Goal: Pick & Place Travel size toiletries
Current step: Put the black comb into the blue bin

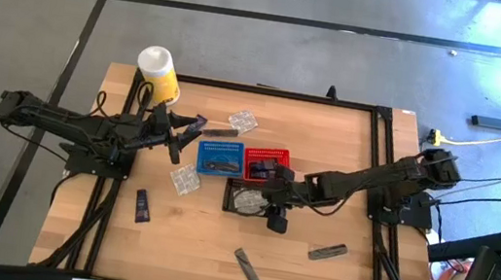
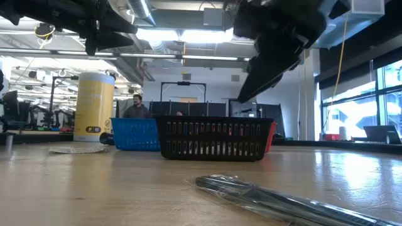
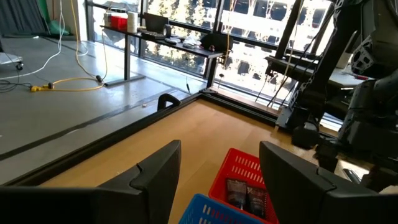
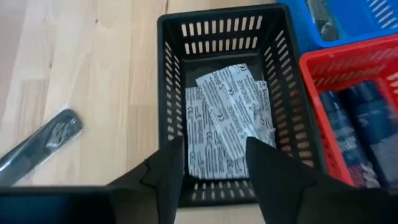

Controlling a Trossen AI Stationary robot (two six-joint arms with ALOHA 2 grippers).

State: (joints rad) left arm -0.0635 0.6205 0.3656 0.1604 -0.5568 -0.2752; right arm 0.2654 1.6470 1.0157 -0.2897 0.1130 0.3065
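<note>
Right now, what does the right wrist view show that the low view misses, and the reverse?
Only the right wrist view: the white printed packets lying inside the black basket, dark sachets in the red basket, and the right gripper open above.
Only the low view: the yellow canister and a person beyond the table.
Both: the black basket and blue basket.

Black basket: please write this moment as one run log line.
right gripper: open, above black basket | white printed packets: inside basket | left gripper: open, waiting

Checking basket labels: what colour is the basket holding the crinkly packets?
Black: the mesh basket holding the packets shows best in the right wrist view.
</note>
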